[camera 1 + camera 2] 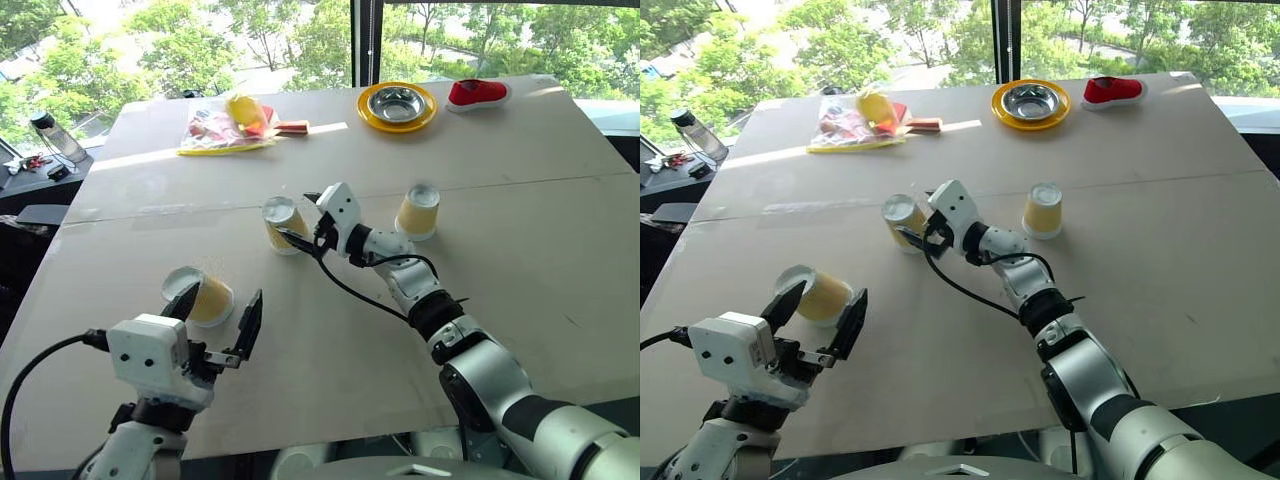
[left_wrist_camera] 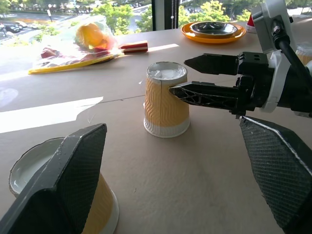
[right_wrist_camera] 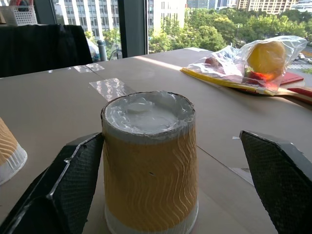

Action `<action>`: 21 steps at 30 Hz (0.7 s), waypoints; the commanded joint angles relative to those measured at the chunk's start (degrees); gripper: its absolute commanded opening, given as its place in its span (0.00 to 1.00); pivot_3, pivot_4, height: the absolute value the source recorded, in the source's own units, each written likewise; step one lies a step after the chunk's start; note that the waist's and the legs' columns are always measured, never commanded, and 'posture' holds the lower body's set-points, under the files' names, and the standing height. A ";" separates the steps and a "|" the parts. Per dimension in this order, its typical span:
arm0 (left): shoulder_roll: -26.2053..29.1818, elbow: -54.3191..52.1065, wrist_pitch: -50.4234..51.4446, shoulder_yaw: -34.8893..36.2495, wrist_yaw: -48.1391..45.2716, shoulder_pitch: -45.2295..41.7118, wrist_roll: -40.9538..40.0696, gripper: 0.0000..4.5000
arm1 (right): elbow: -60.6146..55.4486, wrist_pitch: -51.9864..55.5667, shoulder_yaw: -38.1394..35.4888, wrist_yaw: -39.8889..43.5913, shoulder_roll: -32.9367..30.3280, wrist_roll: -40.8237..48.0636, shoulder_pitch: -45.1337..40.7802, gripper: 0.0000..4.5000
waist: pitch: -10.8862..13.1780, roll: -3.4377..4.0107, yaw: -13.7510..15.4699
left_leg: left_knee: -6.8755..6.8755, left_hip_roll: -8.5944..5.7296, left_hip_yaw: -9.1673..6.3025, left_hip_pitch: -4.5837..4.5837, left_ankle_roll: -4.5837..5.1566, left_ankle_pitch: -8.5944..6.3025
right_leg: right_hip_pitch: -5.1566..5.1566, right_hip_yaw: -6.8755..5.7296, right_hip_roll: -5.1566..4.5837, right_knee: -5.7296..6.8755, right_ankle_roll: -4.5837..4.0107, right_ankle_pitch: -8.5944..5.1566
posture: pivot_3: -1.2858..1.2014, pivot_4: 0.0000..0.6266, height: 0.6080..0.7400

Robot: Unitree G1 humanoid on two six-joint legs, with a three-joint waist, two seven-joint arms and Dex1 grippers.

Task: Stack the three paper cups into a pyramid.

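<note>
**Both jaws open, no cup held: tipping risks at the centre cup**

Jaws on both arms stand wide open and grip nothing.

Left side. The left gripper [image 1: 214,318] hovers level above the near edge of the table [image 1: 520,180], its fingers straddling the sight line to the near-left cup [image 1: 201,296]. That cup appears tilted or lying over, its white end turned away from the robot; the frames do not settle which. Risk: if it is on its side, a level approach could roll it off toward the table edge instead of seating it between the fingers.

Centre. The middle cup [image 1: 282,222] stands inverted, base uppermost. The right gripper [image 1: 296,238] has one finger just beside or touching the cup's ribbed wall and the other well apart on the far side. Contact cannot be confirmed. Risk: an uneven close would push the light cup sideways or topple it before the second finger arrives. Squeezing too hard could crush the paper wall.

Right side. The right-hand cup [image 1: 418,212] stands inverted, well apart from the middle cup. Risk: the right forearm lies between them, and a careless swing could knock it over.

Assessment: no pyramid is begun, as all three cups sit separately. The two base cups must end abreast and close, or the third will not bridge them.
</note>
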 commanded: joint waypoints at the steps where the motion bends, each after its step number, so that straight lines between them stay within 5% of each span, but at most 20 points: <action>1: -0.10 -0.95 -0.57 0.07 0.11 -0.19 0.46 1.00 | -0.29 -1.94 -0.10 0.52 5.94 0.48 -3.23 0.98 | 0.00 0.00 0.02 | 0.00 0.02 0.00 0.00 -0.01 0.00 | -0.01 0.00 0.02 0.00 0.00 0.00 | 0.52 0.24 0.94; 3: -0.18 -0.95 -0.29 0.05 0.31 -0.64 0.51 1.00 | 0.19 -2.04 -0.07 0.88 6.39 0.70 -3.64 0.86 | 0.00 0.00 0.04 | 0.00 0.06 -0.01 0.00 -0.02 -0.01 | -0.01 -0.01 0.05 0.01 0.00 0.00 | 0.52 0.24 0.94; 15: -1.17 -1.30 -0.10 -0.63 1.04 -0.74 1.50 1.00 | 4.12 -3.23 0.56 2.90 9.28 1.08 -6.18 0.86 | 0.00 0.01 0.03 | 0.00 0.08 0.00 0.00 -0.04 -0.02 | -0.02 0.00 0.07 0.03 -0.01 0.00 | 0.52 0.24 0.94; 21: -0.40 -1.17 1.27 -3.14 1.04 -3.48 2.54 1.00 | -6.48 -0.41 2.01 5.86 4.64 2.23 0.62 0.86 | 0.01 0.02 0.02 | 0.00 0.08 0.00 -0.01 -0.04 -0.02 | -0.04 0.01 0.08 0.03 -0.01 0.00 | 0.52 0.24 0.94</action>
